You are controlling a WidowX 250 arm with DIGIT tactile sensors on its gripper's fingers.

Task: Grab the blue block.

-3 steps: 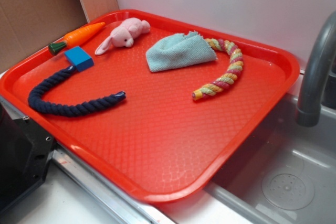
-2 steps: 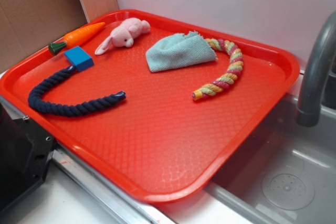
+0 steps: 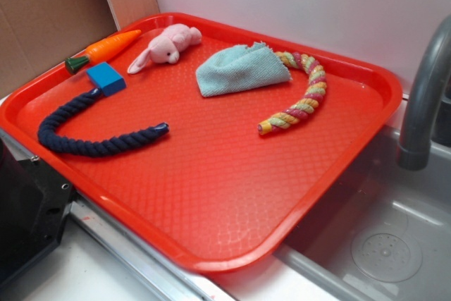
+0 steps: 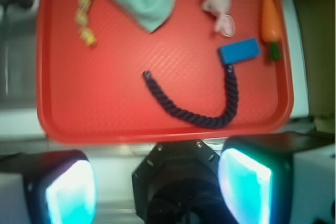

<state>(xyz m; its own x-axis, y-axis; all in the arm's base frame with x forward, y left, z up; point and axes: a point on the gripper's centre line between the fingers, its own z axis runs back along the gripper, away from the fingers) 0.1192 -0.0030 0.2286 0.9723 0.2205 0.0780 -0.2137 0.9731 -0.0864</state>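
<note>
The pincer [image 4: 157,184] hangs high above the near edge of the red tray [image 3: 352,146], its two fingers [image 4: 71,192] spread wide and holding nothing. The blue block [image 3: 106,77] lies flat near the tray's left rim, touching one end of the dark navy rope [image 3: 84,142] and just beside the toy carrot [image 3: 104,48]. Farther along lie a pink plush rabbit [image 3: 165,46], a pale teal cloth [image 3: 239,70] and a multicoloured rope [image 3: 303,96].
</note>
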